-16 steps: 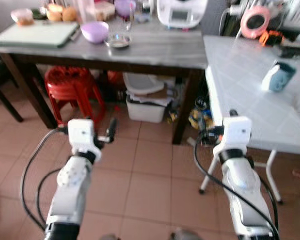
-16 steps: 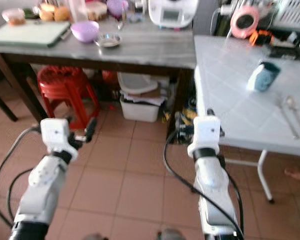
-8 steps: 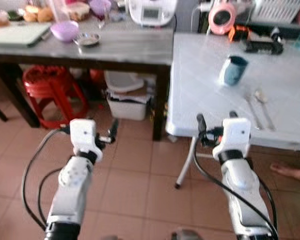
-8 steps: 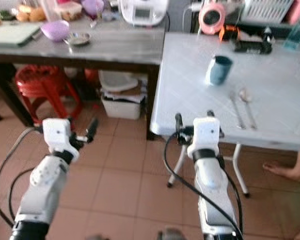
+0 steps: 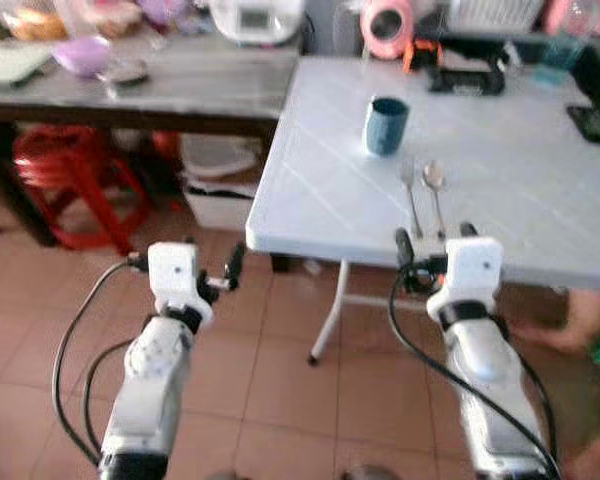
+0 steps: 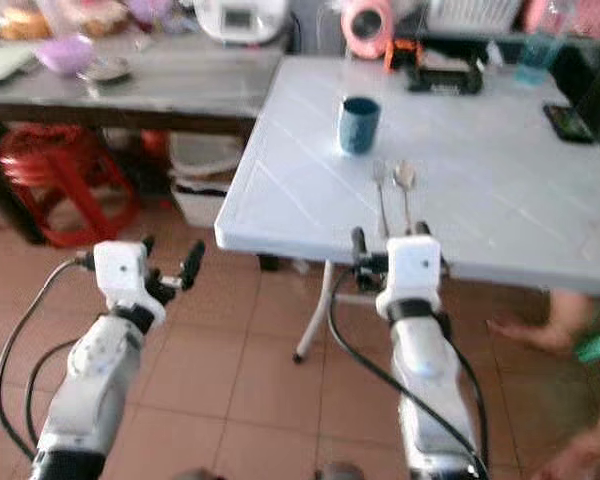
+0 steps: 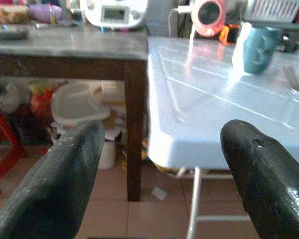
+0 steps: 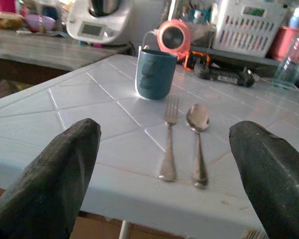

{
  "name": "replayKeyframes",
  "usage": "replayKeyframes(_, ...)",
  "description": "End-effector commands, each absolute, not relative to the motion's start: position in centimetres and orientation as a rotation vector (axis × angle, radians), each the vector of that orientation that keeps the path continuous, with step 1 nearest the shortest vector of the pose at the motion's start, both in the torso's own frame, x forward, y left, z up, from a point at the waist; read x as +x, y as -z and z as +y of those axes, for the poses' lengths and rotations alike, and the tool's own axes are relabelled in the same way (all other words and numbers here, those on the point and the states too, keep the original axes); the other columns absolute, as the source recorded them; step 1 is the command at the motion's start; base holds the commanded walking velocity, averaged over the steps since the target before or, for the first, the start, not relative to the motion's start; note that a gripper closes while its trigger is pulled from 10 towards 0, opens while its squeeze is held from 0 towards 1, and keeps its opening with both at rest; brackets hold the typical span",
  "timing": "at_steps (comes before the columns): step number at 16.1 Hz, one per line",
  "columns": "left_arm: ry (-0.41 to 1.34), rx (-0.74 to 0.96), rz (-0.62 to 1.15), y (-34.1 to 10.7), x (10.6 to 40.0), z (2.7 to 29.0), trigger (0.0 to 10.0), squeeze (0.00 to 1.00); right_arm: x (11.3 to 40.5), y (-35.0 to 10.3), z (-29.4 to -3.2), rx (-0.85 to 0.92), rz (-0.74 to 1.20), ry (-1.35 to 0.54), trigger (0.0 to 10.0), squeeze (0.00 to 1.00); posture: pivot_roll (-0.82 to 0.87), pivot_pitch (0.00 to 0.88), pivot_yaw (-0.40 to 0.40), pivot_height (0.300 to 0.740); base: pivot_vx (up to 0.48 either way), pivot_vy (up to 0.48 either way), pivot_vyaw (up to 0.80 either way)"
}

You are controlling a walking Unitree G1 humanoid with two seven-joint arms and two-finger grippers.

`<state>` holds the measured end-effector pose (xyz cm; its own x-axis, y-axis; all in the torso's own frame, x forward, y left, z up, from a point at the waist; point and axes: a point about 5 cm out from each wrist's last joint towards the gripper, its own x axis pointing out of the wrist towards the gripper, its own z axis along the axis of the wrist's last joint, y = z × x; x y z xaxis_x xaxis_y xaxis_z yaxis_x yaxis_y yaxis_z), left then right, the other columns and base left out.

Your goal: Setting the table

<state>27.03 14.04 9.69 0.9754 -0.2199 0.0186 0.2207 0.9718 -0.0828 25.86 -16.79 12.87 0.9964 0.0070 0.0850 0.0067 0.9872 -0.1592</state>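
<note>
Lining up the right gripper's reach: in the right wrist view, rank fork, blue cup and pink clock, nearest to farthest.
1. Fork, straight ahead of the right gripper, beside the spoon.
2. Blue cup, behind the fork.
3. Pink clock, beyond the cup at the table's far edge.

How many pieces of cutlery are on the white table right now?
2: a fork and a spoon, side by side near the white table's front edge, just nearer than the blue cup. None seen elsewhere.

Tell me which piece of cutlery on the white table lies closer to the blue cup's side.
The fork: it lies directly before the blue cup, while the spoon lies beside it, further from the cup.
</note>
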Motion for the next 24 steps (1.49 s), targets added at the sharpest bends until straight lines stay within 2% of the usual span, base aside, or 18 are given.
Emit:
replayKeyframes(1,0.230,-0.070,-0.027,-10.06,27.06,14.27,10.0,0.00,25.86,-12.94,-16.81,-0.154,-0.087,0.006,10.0,0.00,-0.04,0.000,0.043,0.740,0.000,0.000,0.00)
replayKeyframes(10,0.270,-0.081,-0.045,-10.24,27.06,13.91,10.0,0.00,25.95,-12.61,-16.58,-0.147,-0.073,-0.003,10.0,0.00,-0.04,0.000,0.039,0.740,0.411,0.000,0.00)
replayKeyframes(13,0.274,-0.089,-0.050,-10.38,27.14,13.70,10.0,0.00,26.14,-12.71,-16.35,-0.127,-0.078,-0.006,10.0,0.00,-0.04,0.000,0.042,0.740,0.480,0.000,-0.59)
replayKeyframes(18,0.280,-0.097,-0.041,-10.20,26.99,13.58,10.0,0.00,26.10,-12.57,-16.33,-0.136,-0.071,-0.006,10.0,0.00,-0.04,0.000,0.040,0.740,0.438,0.000,0.00)
replayKeyframes(24,0.293,-0.104,-0.031,-9.97,26.66,13.76,10.0,0.00,26.05,-12.36,-16.16,-0.136,-0.062,-0.011,10.0,0.00,-0.04,0.000,0.036,0.740,0.041,0.000,-0.35)
